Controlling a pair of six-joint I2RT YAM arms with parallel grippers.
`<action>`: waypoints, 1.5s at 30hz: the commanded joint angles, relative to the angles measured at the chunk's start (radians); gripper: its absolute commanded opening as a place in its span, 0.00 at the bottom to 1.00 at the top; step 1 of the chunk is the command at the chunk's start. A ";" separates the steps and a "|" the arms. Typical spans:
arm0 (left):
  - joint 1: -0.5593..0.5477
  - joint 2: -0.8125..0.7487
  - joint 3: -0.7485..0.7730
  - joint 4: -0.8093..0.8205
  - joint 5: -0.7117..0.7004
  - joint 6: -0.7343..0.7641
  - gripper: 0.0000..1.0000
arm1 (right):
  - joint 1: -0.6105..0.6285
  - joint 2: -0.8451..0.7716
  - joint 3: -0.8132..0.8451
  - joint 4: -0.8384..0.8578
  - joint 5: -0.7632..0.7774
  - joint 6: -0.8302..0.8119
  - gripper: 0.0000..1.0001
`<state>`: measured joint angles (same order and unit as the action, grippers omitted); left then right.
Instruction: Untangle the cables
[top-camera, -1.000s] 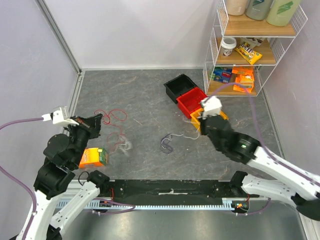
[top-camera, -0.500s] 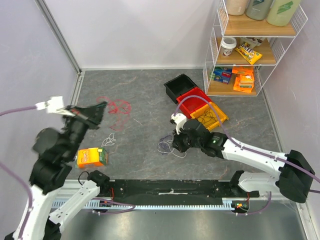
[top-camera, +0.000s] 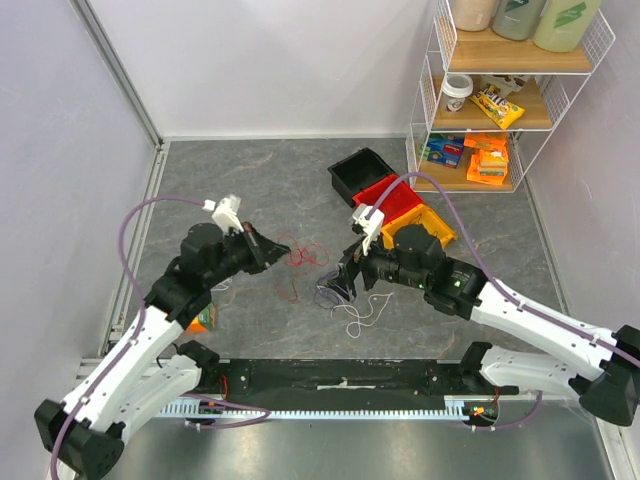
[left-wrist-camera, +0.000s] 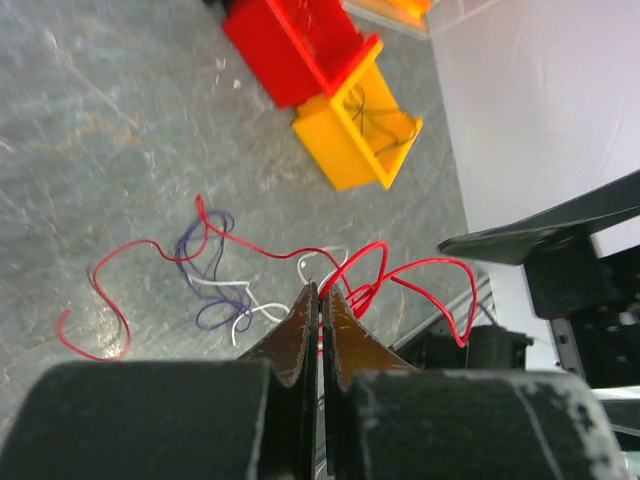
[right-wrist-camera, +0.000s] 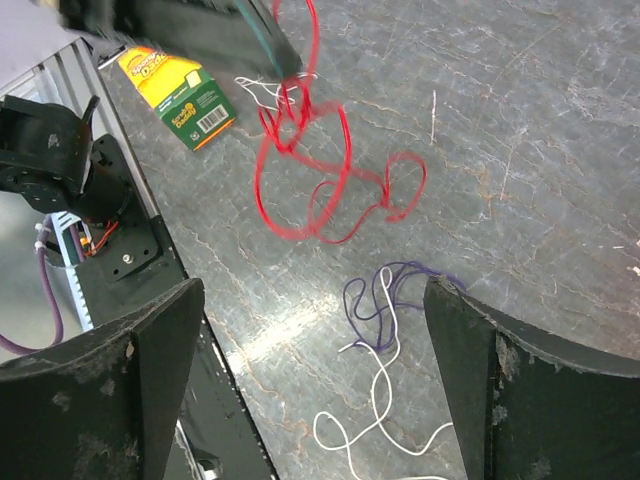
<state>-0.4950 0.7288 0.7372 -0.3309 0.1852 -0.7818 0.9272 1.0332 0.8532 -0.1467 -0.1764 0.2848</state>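
Note:
My left gripper (top-camera: 268, 248) is shut on the red cable (top-camera: 300, 256), whose loops hang from its tips a little above the table. In the left wrist view the closed jaws (left-wrist-camera: 320, 292) pinch the red cable (left-wrist-camera: 362, 268) at their tips. A dark purple cable (top-camera: 328, 293) and a white cable (top-camera: 365, 314) lie loosely together on the table. My right gripper (top-camera: 346, 282) hovers over them, open wide with nothing between its fingers. The right wrist view shows the purple cable (right-wrist-camera: 385, 298) and white cable (right-wrist-camera: 383, 400) between its spread fingers (right-wrist-camera: 150, 370), and the red cable (right-wrist-camera: 300, 180) dangling beyond.
An orange and green box (top-camera: 203, 318) lies at the left near the front rail. Black (top-camera: 360, 172), red (top-camera: 385, 200) and yellow (top-camera: 428, 226) bins stand at the back right, beside a wire shelf (top-camera: 490, 110) of snacks. Walls close both sides.
My left arm swung right toward the middle, carrying the red cable. My right gripper opened and let go of the purple and white strands, which now lie on the table.

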 joint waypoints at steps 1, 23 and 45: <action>0.001 0.057 -0.084 0.165 0.203 -0.063 0.02 | 0.002 0.040 0.034 0.067 -0.027 -0.042 0.98; 0.001 -0.011 -0.079 0.035 0.214 0.006 0.02 | 0.180 0.300 0.195 0.018 0.147 -0.403 0.90; 0.003 -0.439 -0.124 -0.017 -0.062 0.079 0.81 | 0.116 0.232 0.239 0.127 0.298 -0.047 0.00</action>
<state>-0.4942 0.4252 0.6159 -0.3363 0.2863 -0.7376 1.1065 1.3308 1.0164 -0.0799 0.1112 0.1158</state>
